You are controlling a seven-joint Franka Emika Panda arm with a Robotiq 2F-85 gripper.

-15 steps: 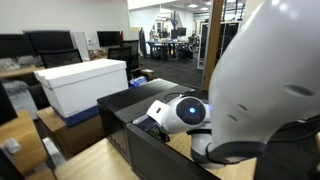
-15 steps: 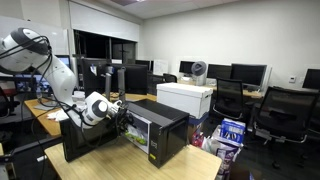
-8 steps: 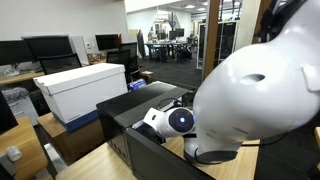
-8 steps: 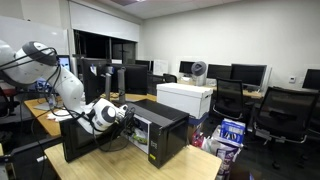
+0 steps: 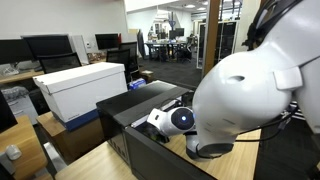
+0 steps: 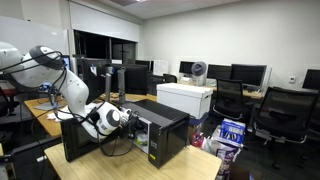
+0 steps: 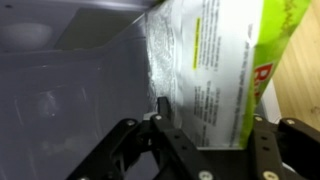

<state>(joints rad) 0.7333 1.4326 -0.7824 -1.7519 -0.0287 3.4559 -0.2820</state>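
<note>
My gripper [image 7: 212,125] is opening around a silver bag with a lime-green edge and small printed text [image 7: 215,60]. The bag fills the space between the two black fingers. The grey inside wall of a microwave [image 7: 70,90] lies to the left of the bag in the wrist view. In both exterior views the gripper [image 6: 127,118] [image 5: 152,119] sits at the open front of a black microwave [image 6: 165,128] [image 5: 125,105]. The microwave's door [image 6: 80,140] is swung open. The bag itself is just visible in the second exterior view.
The microwave stands on a wooden table [image 6: 185,162]. A white box [image 5: 82,83] [image 6: 185,97] sits behind it. Office chairs [image 6: 275,115], monitors [image 6: 250,72] and desks surround the table. The white arm [image 5: 250,95] blocks much of an exterior view.
The arm's upper links have swung lower and nearer the microwave. The gripper has dropped slightly at the microwave's opening, now opening around the bag.
</note>
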